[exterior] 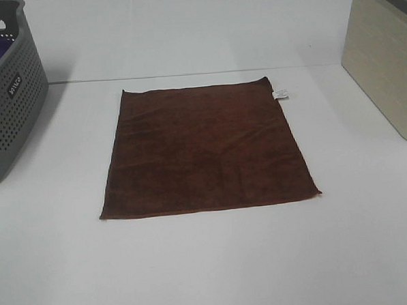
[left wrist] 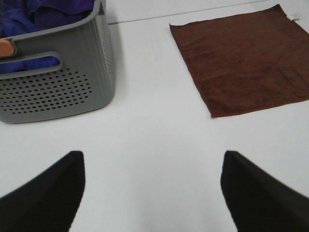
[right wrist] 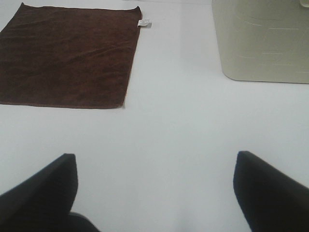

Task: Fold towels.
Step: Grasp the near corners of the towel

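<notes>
The dark reddish-brown towel (exterior: 207,149) lies flat and unfolded in the middle of the white table, with a small white tag (exterior: 281,94) at its far right corner. It also shows in the left wrist view (left wrist: 244,60) and the right wrist view (right wrist: 67,55). My left gripper (left wrist: 152,193) is open and empty over bare table, well short of the towel's near left corner. My right gripper (right wrist: 154,193) is open and empty over bare table, off the towel's near right corner. Neither arm shows in the exterior high view.
A grey perforated basket (exterior: 13,101) stands at the far left; it holds purple cloth (left wrist: 43,14). A beige bin (exterior: 386,54) stands at the far right, also in the right wrist view (right wrist: 263,41). The white table (exterior: 209,261) surrounds the towel.
</notes>
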`<action>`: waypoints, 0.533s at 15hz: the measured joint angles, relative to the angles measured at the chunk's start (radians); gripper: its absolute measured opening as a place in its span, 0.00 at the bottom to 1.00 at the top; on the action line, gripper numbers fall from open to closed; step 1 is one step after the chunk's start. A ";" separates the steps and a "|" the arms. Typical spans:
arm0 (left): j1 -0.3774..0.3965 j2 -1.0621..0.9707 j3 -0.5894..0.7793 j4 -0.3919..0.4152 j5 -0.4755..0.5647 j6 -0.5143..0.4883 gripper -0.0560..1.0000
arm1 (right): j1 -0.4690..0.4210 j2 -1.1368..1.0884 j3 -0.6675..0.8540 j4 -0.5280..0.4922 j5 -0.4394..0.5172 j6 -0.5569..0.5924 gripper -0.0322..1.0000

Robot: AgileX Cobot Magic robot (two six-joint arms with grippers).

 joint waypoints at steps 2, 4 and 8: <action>0.000 0.000 0.000 0.000 0.000 0.000 0.76 | 0.000 0.000 0.000 0.000 0.000 0.000 0.83; 0.000 0.000 0.000 0.000 0.000 0.000 0.76 | 0.000 0.000 0.000 0.000 0.000 0.000 0.83; 0.000 0.000 0.000 0.000 0.000 0.000 0.76 | 0.000 0.000 0.000 0.000 0.000 0.000 0.83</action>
